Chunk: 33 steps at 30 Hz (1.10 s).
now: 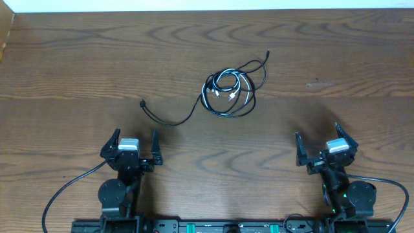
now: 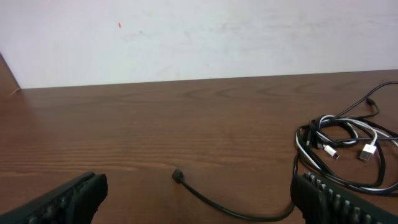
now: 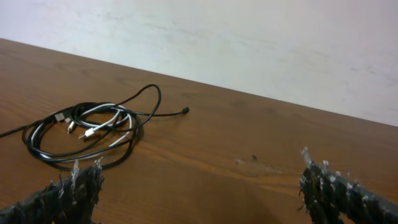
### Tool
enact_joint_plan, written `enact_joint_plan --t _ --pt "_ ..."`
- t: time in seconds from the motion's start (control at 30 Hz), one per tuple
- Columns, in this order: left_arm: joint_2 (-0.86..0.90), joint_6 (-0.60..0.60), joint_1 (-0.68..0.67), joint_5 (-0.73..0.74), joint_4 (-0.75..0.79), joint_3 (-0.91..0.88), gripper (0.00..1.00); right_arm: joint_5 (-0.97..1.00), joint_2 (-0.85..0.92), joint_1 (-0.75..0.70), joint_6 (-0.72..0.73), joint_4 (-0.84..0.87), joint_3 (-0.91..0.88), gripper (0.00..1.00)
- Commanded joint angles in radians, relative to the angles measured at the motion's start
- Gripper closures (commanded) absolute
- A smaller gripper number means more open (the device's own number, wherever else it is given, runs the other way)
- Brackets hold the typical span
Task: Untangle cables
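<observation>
A tangle of thin black and white cables point(image 1: 228, 94) lies coiled on the wooden table, right of centre towards the far side. One black strand trails left to a plug end point(image 1: 143, 102); another runs up right to a plug end point(image 1: 268, 54). The tangle also shows in the left wrist view point(image 2: 348, 146) and the right wrist view point(image 3: 84, 130). My left gripper point(image 1: 134, 144) is open and empty near the front edge, in front of the trailing strand point(image 2: 224, 205). My right gripper point(image 1: 323, 144) is open and empty at the front right, apart from the cables.
The wooden table point(image 1: 77, 65) ends at a white wall along the far side point(image 1: 207, 5). Thicker black arm wires point(image 1: 65, 188) loop at the front corners beside the arm bases. A small dark mark point(image 1: 315, 82) shows on the wood right of the tangle.
</observation>
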Motion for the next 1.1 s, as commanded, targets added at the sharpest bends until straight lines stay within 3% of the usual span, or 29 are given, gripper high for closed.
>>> enact_joint_plan --t 0.0,0.73,1.07 --pt "0.003 0.01 -0.001 0.011 -0.042 -0.012 0.0 0.0 -0.006 0.003 -0.007 0.0 -0.005 0.01" --pt "0.003 0.049 -0.001 0.002 -0.013 -0.012 0.0 0.037 -0.006 0.003 -0.002 0.001 -0.005 0.01" --pt "0.003 0.035 -0.001 0.071 0.033 -0.012 0.0 -0.023 -0.006 0.003 0.004 0.018 0.019 0.01"
